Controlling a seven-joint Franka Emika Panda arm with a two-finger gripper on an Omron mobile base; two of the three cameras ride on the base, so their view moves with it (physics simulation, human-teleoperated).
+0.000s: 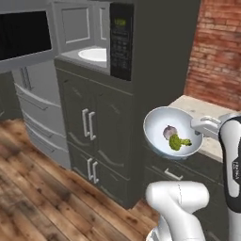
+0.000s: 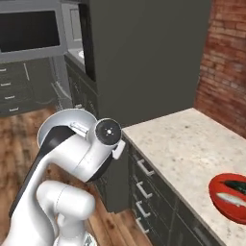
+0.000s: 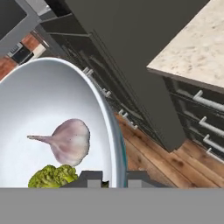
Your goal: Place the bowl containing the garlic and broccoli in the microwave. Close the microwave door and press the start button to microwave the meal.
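A white robot arm holds the bowl [image 1: 172, 132] aloft in a kitchen, clear of the worktop [image 2: 192, 144] and above the wooden floor [image 1: 33, 188]. The claw [image 3: 114, 178] pinches the bowl's rim, one dark finger [image 3: 90, 178] inside the wall and the other outside it. Inside the tilted white bowl lie the garlic [image 1: 169, 132] and the broccoli [image 1: 178, 142], touching each other near the gripped edge. Up and to the left in the left base view, the microwave [image 1: 94, 42] stands open, its pale interior and round white turntable [image 1: 93, 54] exposed, the microwave door [image 1: 26, 37] swung wide to the left. A red bowl [image 2: 230, 196] with fish sits on the worktop, well apart from the carried dish.
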